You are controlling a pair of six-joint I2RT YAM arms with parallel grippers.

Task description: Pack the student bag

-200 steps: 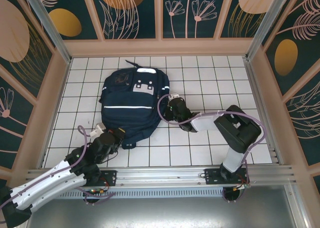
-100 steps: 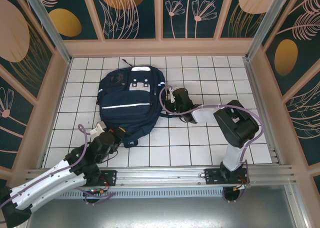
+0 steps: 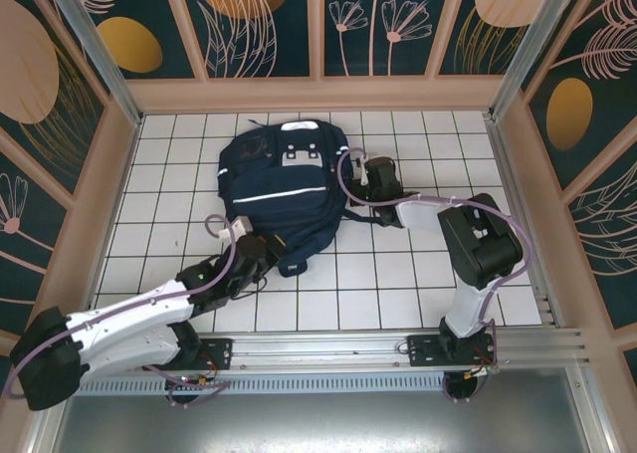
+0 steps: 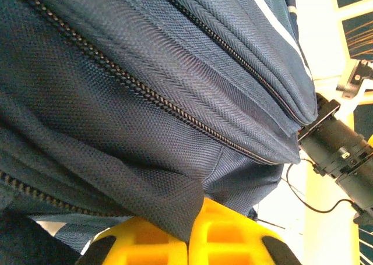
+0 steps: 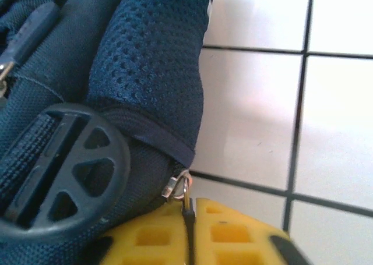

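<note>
Roughly centre: student bag [image 3: 284, 189], flat on white tiled worktop [image 3: 398, 284]
Left tool [image 4: 189, 233]: narrow — pinching a fold of bag fabric
Right tool [image 5: 187, 218]: narrow — closed on zip pull [image 5: 187, 204] at bag's edge

**No writing that can be read**

No word, brand name or number can be made out. The bag [image 3: 284, 189] has white patches [image 3: 301, 157] at its 12 o'clock end with small dark marks on them, too small to read from above. A round dark badge [image 3: 254, 146] toward 11 o'clock on the bag is just as unclear. In the wrist views, the bag's cloth, its zips and the plastic buckle [image 5: 73, 173] are plain.
</note>
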